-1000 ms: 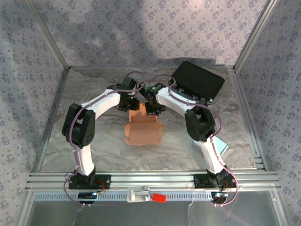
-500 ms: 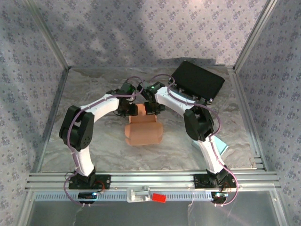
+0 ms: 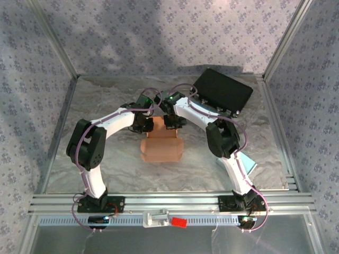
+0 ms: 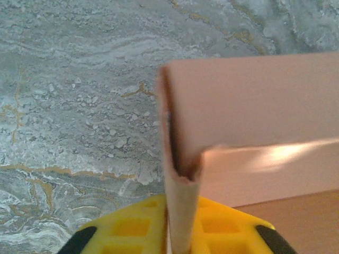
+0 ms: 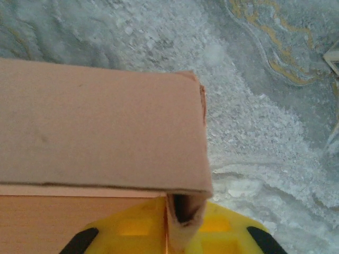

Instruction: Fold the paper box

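1. Top external: two arms, one box (image 3: 161, 149), one black case (image 3: 222, 91). The box sits mid-frame on the table (image 3: 180, 177).
2. Left arm: it rises from the lower left and bends inward. The left gripper (image 3: 144, 123) is at the box's upper-left corner, and its yellow fingers (image 4: 127, 227) are closed on the upright box wall.
3. Right arm: it rises from the lower right and arches leftward. The right gripper (image 3: 170, 123) is at the box's upper edge. Yellow fingers (image 5: 132, 225) flank a folded wall corner, but I cannot tell if they press it.
4. The case lies tilted at the upper right.
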Motion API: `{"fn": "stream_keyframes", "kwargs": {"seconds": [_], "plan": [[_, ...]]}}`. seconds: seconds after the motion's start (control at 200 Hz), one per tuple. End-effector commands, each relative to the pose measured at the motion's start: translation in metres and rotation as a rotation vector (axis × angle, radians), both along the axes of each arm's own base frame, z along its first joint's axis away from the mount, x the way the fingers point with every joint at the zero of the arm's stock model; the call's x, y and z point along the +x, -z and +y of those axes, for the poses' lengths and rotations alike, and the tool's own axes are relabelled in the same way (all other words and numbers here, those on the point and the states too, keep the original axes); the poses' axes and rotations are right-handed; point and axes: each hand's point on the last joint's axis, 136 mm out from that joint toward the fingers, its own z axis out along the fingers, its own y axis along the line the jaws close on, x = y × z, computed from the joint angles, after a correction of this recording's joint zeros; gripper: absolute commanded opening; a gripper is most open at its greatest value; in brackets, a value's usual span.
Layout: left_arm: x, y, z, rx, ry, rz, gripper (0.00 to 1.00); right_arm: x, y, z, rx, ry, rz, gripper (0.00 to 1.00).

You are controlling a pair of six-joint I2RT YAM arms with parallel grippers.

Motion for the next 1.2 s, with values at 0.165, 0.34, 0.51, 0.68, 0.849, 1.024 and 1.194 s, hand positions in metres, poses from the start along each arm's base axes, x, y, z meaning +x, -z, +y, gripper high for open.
{"fn": "stream_keyframes", "kwargs": {"seconds": [0.165,0.34,0.51,0.68,0.849,1.024,1.194], "plan": [[0.0,-0.013,-0.008,-0.032,0.006,-0.032,0.1,-0.035,0.012,-0.011,-0.013,-0.013,0.058,0.35],[0.0,-0.013,-0.01,-0.03,0.016,-0.029,0.09,-0.032,0.007,-0.013,-0.006,0.004,0.027,0.23],[-0.001,-0.014,-0.011,-0.027,0.021,-0.028,0.09,-0.022,0.001,-0.01,-0.001,0.004,0.01,0.33],[-0.001,-0.015,-0.012,-0.029,0.024,-0.029,0.1,-0.018,0.004,-0.011,-0.015,0.009,0.016,0.29],[-0.001,-0.017,-0.014,-0.032,0.025,-0.031,0.09,-0.018,0.01,-0.014,-0.053,0.01,0.026,0.0],[-0.001,-0.017,-0.016,-0.032,0.03,-0.027,0.1,-0.025,0.016,-0.019,-0.101,0.009,0.047,0.14],[-0.001,-0.018,-0.016,-0.032,0.03,-0.028,0.11,-0.026,0.013,-0.016,-0.09,0.027,0.034,0.15]]}}
